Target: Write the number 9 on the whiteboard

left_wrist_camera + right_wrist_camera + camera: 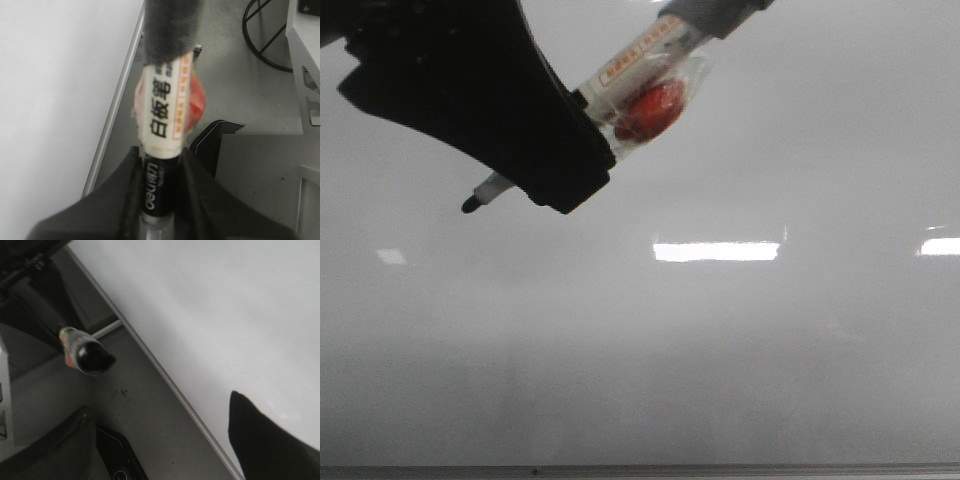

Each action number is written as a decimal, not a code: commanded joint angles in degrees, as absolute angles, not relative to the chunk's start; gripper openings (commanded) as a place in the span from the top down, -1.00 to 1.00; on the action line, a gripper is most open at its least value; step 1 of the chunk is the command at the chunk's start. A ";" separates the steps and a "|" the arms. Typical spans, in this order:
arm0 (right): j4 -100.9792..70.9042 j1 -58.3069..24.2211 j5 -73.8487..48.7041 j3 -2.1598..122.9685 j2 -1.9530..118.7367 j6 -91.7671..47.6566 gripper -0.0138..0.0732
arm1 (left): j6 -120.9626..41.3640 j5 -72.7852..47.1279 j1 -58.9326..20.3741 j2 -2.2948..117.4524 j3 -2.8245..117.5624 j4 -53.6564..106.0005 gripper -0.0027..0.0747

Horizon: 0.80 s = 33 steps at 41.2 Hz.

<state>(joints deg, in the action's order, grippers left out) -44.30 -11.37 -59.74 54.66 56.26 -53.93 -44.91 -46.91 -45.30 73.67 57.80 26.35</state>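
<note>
The whiteboard [740, 360] is bare: no black line of a 9 shows anywhere on it, only bright strips of reflected light, so by my judgement the writing has not begun. Its thin metal edge strip [720, 470] runs along the bottom of the front view.

Over the board's upper left hangs the marker [620, 80], slanted, its dark tip [472, 204] pointing down and to the left. Whether the tip touches the surface I cannot tell; no ink mark lies under it. A red thing in clear wrap [650, 108] is bound to the barrel, and a grey sleeve covers its far end.

The left tool [157, 200] has its black fingers closed on the marker's dark lower barrel, gripping close to the tip, probably so the strokes stay steady.

The right tool [265, 440] shows only as two dark fingers at the lower left and lower right of its own view, off beside the board's edge; they are set wide apart, and nothing is seen in it.
</note>
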 commanded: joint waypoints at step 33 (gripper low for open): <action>-52.83 -23.95 -65.40 65.90 76.13 -60.81 -0.47 | -44.93 -44.76 -45.74 71.88 59.87 28.53 0.88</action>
<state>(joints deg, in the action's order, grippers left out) -49.60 -23.02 -65.22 63.83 77.00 -59.85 -44.91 -46.91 -45.30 73.67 57.80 26.46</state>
